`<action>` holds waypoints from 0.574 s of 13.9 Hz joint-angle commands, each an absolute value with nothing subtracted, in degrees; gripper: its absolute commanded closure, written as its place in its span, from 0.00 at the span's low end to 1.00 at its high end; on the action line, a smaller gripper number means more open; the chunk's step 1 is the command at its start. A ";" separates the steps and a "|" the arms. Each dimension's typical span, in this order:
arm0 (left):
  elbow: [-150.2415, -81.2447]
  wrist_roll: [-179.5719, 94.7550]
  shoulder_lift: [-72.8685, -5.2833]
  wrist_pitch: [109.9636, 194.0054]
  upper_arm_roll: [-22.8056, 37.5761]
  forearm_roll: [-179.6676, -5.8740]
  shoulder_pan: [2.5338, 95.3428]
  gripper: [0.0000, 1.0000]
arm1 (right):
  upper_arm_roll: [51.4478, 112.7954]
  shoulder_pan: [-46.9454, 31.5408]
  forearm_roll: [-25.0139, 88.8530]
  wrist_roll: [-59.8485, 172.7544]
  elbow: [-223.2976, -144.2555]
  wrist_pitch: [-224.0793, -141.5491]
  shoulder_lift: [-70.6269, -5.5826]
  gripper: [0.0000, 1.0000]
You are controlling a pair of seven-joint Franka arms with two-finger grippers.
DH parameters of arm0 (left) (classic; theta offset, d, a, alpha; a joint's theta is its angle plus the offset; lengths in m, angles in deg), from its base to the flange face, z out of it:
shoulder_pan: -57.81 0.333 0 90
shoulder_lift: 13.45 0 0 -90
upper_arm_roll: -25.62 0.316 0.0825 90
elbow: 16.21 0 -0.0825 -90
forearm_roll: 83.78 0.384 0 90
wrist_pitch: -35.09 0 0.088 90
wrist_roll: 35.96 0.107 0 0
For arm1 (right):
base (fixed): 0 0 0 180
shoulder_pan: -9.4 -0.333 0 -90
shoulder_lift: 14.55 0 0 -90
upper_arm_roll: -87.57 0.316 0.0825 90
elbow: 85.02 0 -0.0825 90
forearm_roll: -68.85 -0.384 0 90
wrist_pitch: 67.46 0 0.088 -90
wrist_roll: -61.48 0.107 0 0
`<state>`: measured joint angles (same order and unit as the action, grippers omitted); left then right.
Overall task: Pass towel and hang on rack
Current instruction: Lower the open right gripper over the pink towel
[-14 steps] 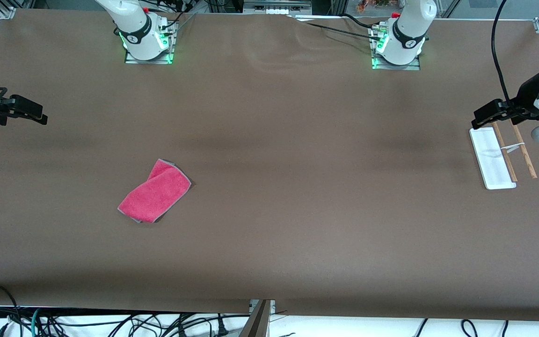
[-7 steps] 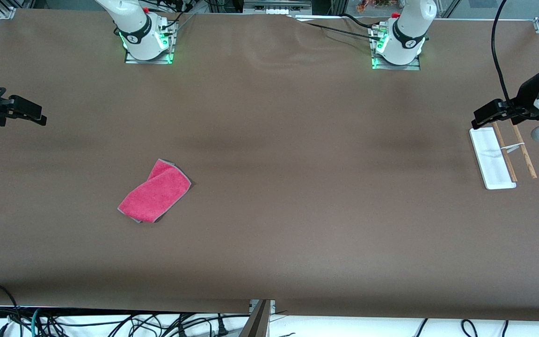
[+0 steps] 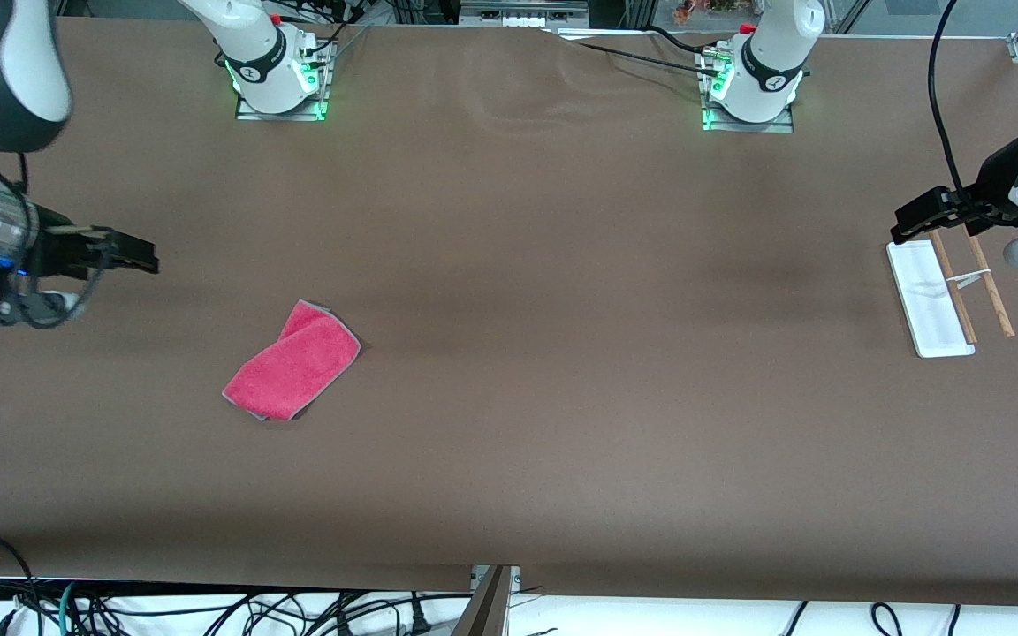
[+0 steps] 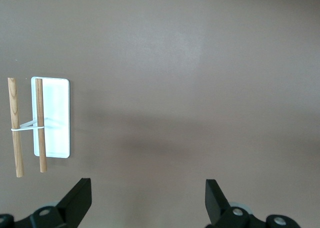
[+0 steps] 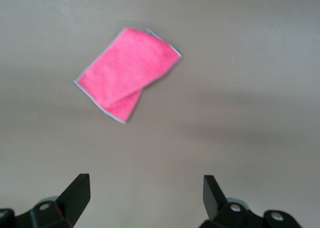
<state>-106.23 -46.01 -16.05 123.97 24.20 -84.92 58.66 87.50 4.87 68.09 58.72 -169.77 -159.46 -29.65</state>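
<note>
The pink-red towel [image 3: 293, 363] lies folded and flat on the brown table toward the right arm's end; it also shows in the right wrist view [image 5: 127, 72]. My right gripper [image 3: 133, 256] is open and empty, in the air over bare table beside the towel, apart from it. In the right wrist view the right gripper [image 5: 145, 195] has its fingers wide apart. The rack [image 3: 933, 300] stands at the left arm's end, with a white base and two brown rods [image 3: 991, 287]; it also shows in the left wrist view [image 4: 51, 117]. My left gripper [image 3: 915, 216] waits open over the table by the rack, and shows open in its wrist view [image 4: 147, 198].
The two arm bases [image 3: 277, 79] stand along the table's edge farthest from the front camera. Cables [image 3: 208, 609] hang below the table's edge nearest the front camera. The brown table cover [image 3: 562, 309] spreads between towel and rack.
My right arm has swung in over the table toward the towel, its gripper now closer to the cloth. The left arm, the towel and the rack have not moved.
</note>
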 commanded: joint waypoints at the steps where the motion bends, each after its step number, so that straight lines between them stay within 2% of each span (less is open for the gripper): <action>1: -104.36 -45.45 -16.79 122.89 24.13 -83.08 58.60 0.00 | 87.31 1.59 67.18 60.68 -168.95 -164.29 -33.26 0.00; 8: -104.36 -45.45 -16.79 122.98 24.13 -83.08 58.60 0.00 | 87.31 -5.97 67.18 74.72 -169.30 -178.35 -45.82 0.00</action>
<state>-106.19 -46.01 -16.07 123.97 24.20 -84.92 58.65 87.66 -4.17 67.73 70.51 -169.99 -175.59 -42.82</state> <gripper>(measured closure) 0.000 0.000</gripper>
